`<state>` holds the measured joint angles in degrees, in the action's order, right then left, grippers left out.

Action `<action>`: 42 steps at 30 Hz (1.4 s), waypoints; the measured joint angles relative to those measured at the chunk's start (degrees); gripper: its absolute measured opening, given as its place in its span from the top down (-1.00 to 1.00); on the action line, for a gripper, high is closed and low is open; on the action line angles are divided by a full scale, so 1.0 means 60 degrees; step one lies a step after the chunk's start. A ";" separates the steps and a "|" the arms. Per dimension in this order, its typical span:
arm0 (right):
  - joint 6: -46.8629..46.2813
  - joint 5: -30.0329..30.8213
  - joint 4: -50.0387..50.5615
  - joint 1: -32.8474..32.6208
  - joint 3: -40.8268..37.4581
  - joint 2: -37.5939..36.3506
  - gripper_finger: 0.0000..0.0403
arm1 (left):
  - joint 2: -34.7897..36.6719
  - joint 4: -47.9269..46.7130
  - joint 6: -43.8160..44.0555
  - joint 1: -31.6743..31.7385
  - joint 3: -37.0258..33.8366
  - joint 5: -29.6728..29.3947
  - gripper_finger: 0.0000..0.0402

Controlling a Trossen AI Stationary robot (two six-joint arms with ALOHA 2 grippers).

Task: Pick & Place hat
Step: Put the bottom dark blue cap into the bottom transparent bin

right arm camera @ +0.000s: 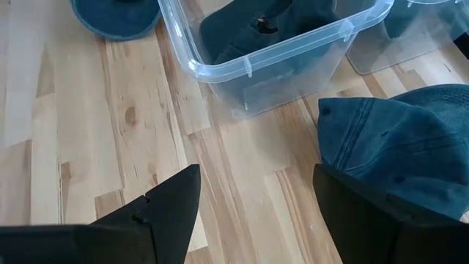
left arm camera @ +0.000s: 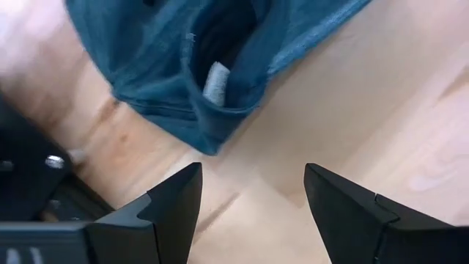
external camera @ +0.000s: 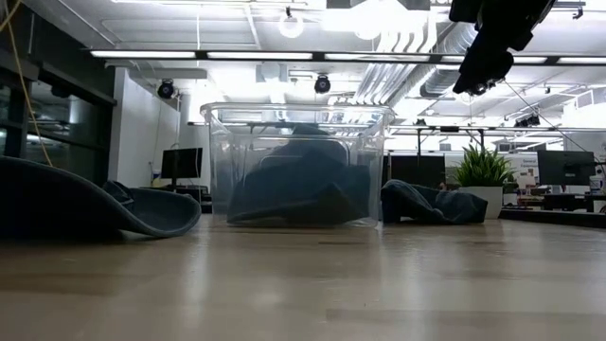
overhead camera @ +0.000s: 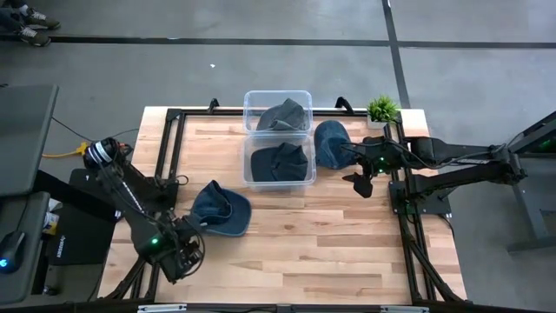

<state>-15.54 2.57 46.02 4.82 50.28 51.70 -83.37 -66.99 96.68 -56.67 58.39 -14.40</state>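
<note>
A dark blue hat [overhead camera: 219, 209] lies on the wooden table at the left; in the left wrist view its inside and a white label [left arm camera: 216, 82] show. My left gripper [overhead camera: 184, 252] [left arm camera: 253, 176] stands open just near of this hat, pointing down over bare wood, touching nothing. A second blue hat [overhead camera: 331, 143] [right arm camera: 396, 139] lies on the table to the right of the bins. My right gripper [overhead camera: 363, 180] [right arm camera: 256, 176] hangs open above the table beside it, holding nothing. It also shows at the top right of the low view [external camera: 490, 52].
Two clear plastic bins [overhead camera: 278, 163] [overhead camera: 277, 111] stand one behind the other at the table's far middle, each with a dark hat inside. A small potted plant [overhead camera: 381, 109] is at the far right corner. A black frame rail [overhead camera: 169, 148] runs along the table's sides.
</note>
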 joint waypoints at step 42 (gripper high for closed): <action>0.0060 0.0040 -0.0047 0.0000 0.0000 0.0004 -0.29 | -0.3031 -0.0185 0.0046 0.0408 0.0004 -0.3245 -0.18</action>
<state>-15.18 2.81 45.74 4.82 50.28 51.72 -101.56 -68.10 96.96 -54.22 58.41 -33.87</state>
